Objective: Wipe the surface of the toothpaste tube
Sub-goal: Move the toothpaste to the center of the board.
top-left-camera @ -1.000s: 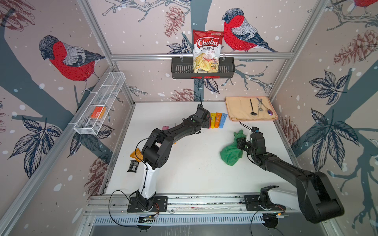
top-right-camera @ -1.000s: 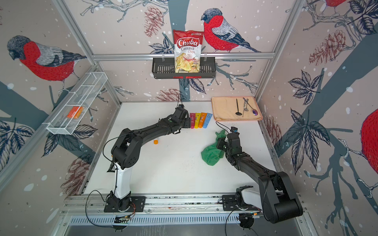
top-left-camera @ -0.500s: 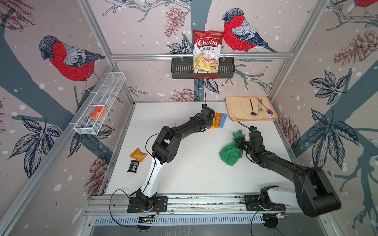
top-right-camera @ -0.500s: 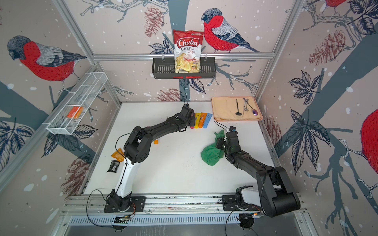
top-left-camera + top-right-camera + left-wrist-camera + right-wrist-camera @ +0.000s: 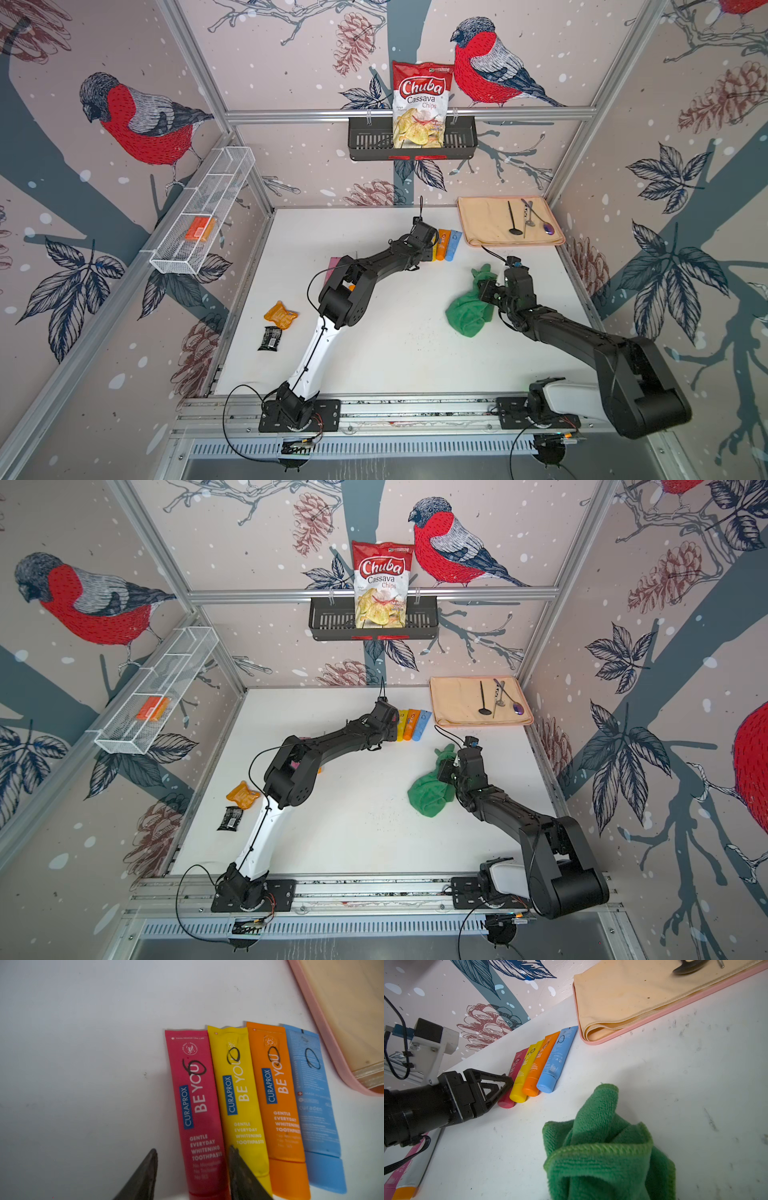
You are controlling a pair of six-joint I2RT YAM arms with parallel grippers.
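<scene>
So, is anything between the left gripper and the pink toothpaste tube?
Nothing visible. The left gripper is open astride the pink toothpaste tube near its cap; the yellow tube lies tight against it, crowding one finger.

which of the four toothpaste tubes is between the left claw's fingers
The pink plastic toothpaste tube, at the row's end: the left claw straddles its cap end, while the yellow tube, orange tube and blue tube lie outside.

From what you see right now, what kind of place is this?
Likely a robot test cell: two arms bolted to a rail, a metal frame around the white table, toothpaste tubes laid in a row.
</scene>
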